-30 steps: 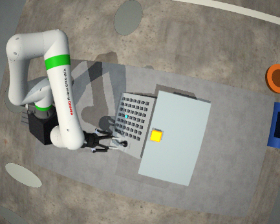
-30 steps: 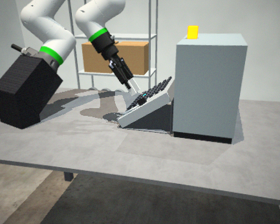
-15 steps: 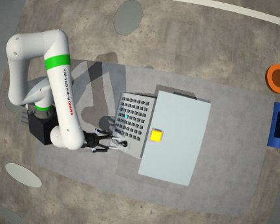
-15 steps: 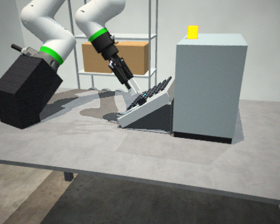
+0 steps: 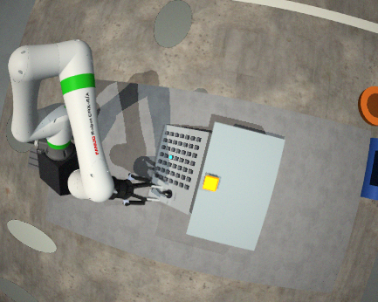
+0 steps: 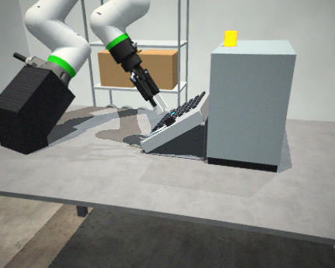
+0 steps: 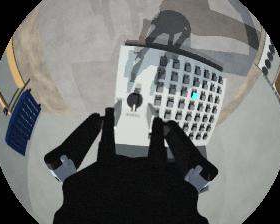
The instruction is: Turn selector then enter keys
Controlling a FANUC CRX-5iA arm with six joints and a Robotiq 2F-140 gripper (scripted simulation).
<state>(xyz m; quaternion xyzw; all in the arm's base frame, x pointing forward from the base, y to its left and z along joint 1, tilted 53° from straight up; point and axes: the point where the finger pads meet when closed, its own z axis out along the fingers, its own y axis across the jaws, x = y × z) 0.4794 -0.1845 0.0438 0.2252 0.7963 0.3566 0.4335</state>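
Note:
The keypad panel [image 5: 182,203] [image 6: 175,130] [image 7: 136,134] slopes up toward the cabinet, with rows of dark keys. One key [image 5: 170,157] [image 6: 172,114] [image 7: 195,95] is lit cyan; its printed name is too small to read. The selector [image 5: 168,193] [image 6: 169,121] [image 7: 134,100] is a black round knob beside the keys; its light pointer mark points to the lower edge of the wrist view, and the label below is unreadable. My gripper [image 5: 162,194] [image 6: 162,111] [image 7: 134,108] is partly open, nothing held. Its pale fingertips stand apart on either side of the selector; contact cannot be told.
A pale cabinet [image 5: 245,188] [image 6: 248,108] stands directly behind the keypad panel, rising well above it. A yellow block [image 5: 210,183] [image 6: 230,39] sits on its top. A blue bin [image 5: 372,189] [image 7: 24,122] and an orange round object [image 5: 375,106] are farther off.

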